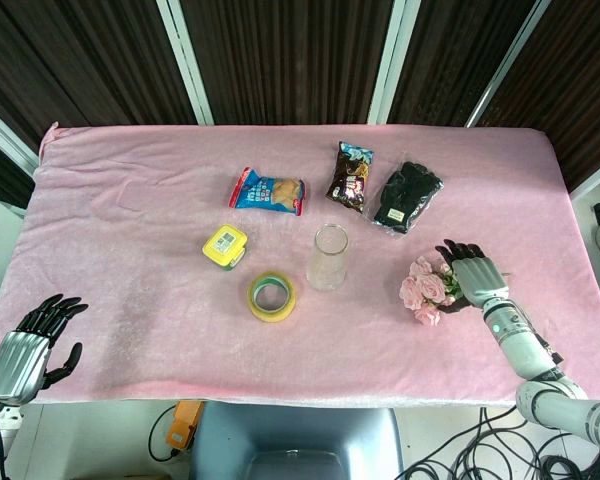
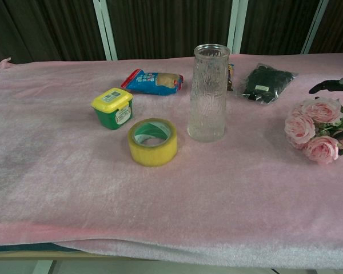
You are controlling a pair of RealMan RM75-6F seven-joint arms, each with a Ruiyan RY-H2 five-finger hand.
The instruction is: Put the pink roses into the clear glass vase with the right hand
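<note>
The bunch of pink roses (image 1: 426,290) lies on the pink cloth right of centre, blooms pointing left; the chest view shows the roses (image 2: 312,129) at its right edge. My right hand (image 1: 474,270) hovers just right of the blooms, over the stems, fingers stretched out and apart, and I see no grip on them. Only dark fingers and a bit of the grey of the right hand (image 2: 330,86) enter the chest view. The clear glass vase (image 1: 329,257) stands upright and empty mid-table, left of the roses, and the vase (image 2: 208,93) is tall in the chest view. My left hand (image 1: 30,338) hangs off the table's front left corner, holding nothing.
A yellow tape roll (image 1: 271,296) lies close to the vase's front left. A yellow-lidded green tub (image 1: 225,246), a blue snack bag (image 1: 268,191), a dark snack packet (image 1: 350,176) and a bag of black gloves (image 1: 407,195) sit behind. The table's front edge (image 2: 177,245) is near.
</note>
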